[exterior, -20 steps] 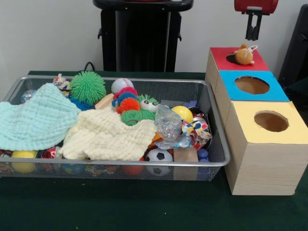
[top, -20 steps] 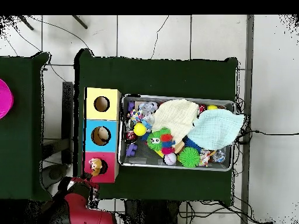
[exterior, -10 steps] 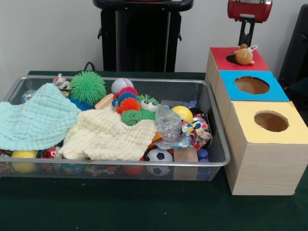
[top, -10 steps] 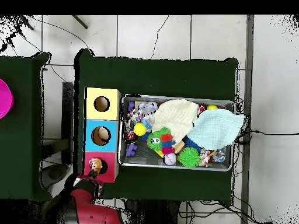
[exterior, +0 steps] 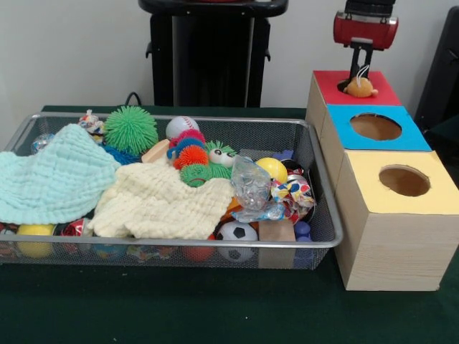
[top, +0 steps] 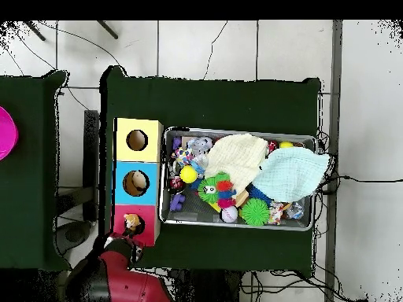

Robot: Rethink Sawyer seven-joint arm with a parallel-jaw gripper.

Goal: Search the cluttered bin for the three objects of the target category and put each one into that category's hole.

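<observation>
Red and black gripper (exterior: 356, 72) hangs above the red-topped wooden box (exterior: 380, 87); finger spacing cannot be told. Just below, small orange plush toy (exterior: 360, 87) sits in the red hole, long axis unclear. Wire mesh bin (exterior: 324, 215) holds a cream knitted cloth (exterior: 161, 202), balls and toys.

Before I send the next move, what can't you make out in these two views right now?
- Claw: front view shows only a dark stem over the small orange toy; open or shut unclear. Overhead, the red arm covers it.
- Bin contents beneath the cream cloth and mint cloth: hidden in both views.
</observation>
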